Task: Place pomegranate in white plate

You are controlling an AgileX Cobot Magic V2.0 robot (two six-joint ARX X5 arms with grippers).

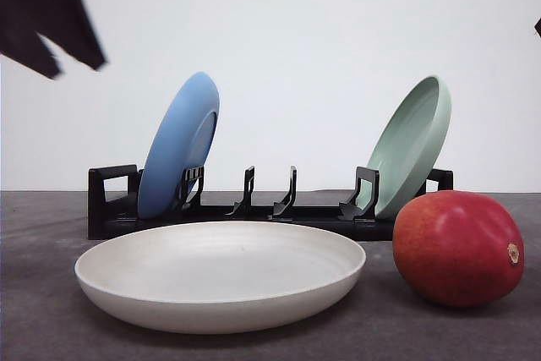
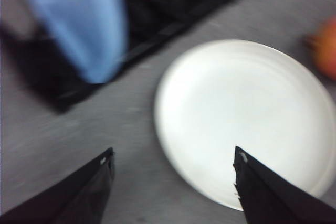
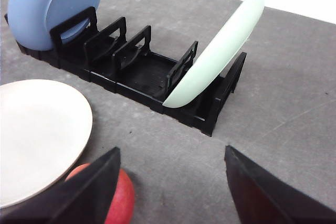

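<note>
**Red fruit on table beside empty cream plate**

Far left in the front view, raised above the table: dark left gripper (image 2: 173,163), fingers spread wide apart to the left of the wide shallow matte off-white plate (image 1: 220,275), holding nothing. Behind, in a black slotted plastic dish rack (image 1: 254,207): glossy blue round plate (image 1: 179,145) leaning at the left end, pale green round plate (image 1: 412,145) leaning at the right. Right of the white plate, just beside its rim, resting on the grey table (image 1: 42,319): smooth glossy red pomegranate (image 1: 456,247). Above it in the right wrist view, right gripper (image 3: 170,174), fingers parted, empty.
</note>
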